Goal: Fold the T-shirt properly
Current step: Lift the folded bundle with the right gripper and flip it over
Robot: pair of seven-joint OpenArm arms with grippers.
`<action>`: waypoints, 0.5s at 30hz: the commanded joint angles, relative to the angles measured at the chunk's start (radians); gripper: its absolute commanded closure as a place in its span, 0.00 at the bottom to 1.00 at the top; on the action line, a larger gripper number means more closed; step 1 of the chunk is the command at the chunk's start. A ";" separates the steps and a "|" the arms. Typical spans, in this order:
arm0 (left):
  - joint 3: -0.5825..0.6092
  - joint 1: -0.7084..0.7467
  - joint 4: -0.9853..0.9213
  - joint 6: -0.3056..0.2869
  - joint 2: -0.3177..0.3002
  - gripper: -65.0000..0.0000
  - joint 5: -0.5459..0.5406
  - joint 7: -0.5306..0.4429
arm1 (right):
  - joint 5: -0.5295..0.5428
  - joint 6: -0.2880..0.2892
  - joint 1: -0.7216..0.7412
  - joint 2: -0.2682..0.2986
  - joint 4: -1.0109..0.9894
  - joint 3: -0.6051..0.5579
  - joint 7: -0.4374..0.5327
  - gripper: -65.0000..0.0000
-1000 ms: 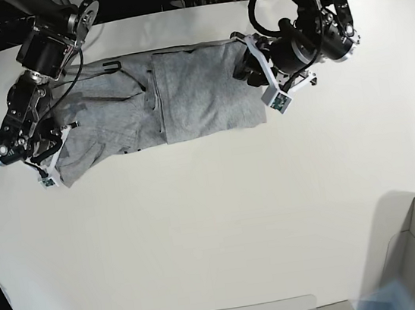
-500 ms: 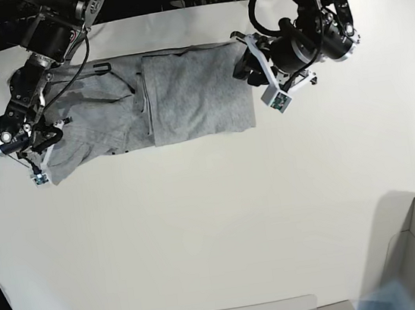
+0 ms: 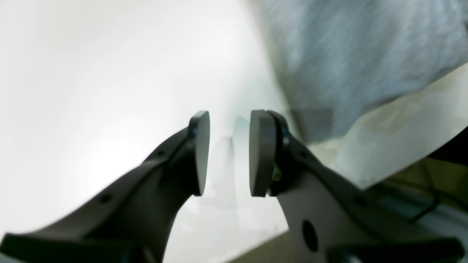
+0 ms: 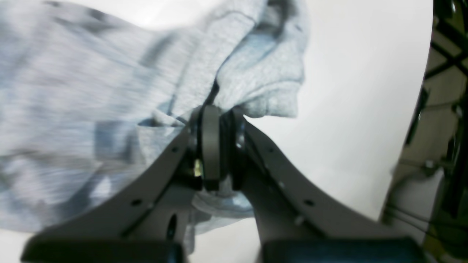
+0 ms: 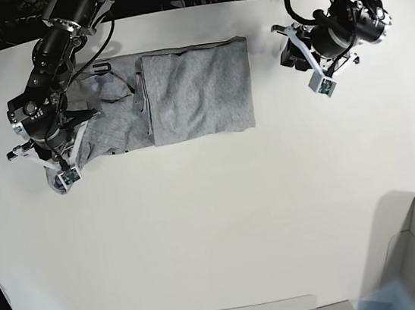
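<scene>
On the white table, I had one T-shirt and two claws to watch. My right gripper was clenched on a bunched edge of the T-shirt, at the garment's end farthest from the other arm; grey cloth sat pinched between its pads and spilled out above and below them. My left gripper was released, its pads parted with nothing between them, hovering over bare table just off the T-shirt's opposite edge. The shirt was heather grey, plain on the side I could see, lying flat near the table's far edge with a smooth folded panel at one end and rumpled cloth at the gripped end.
</scene>
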 commanded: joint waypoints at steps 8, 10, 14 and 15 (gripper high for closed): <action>-0.076 -0.006 0.016 -0.002 -0.017 0.73 -0.012 -0.014 | 0.004 0.011 -0.082 -0.016 0.100 -0.256 0.013 1.00; -0.079 -0.006 0.016 -0.002 -0.021 0.73 -0.012 -0.014 | 0.004 0.011 -0.088 -0.018 0.100 -0.309 0.012 1.00; -0.076 -0.006 0.012 -0.002 -0.038 0.73 -0.012 -0.014 | 0.007 0.011 -0.117 -0.018 0.100 -0.416 0.016 1.00; -0.077 -0.006 0.004 -0.002 -0.038 0.73 -0.012 -0.014 | 0.007 0.011 -0.124 -0.018 0.100 -0.445 0.016 1.00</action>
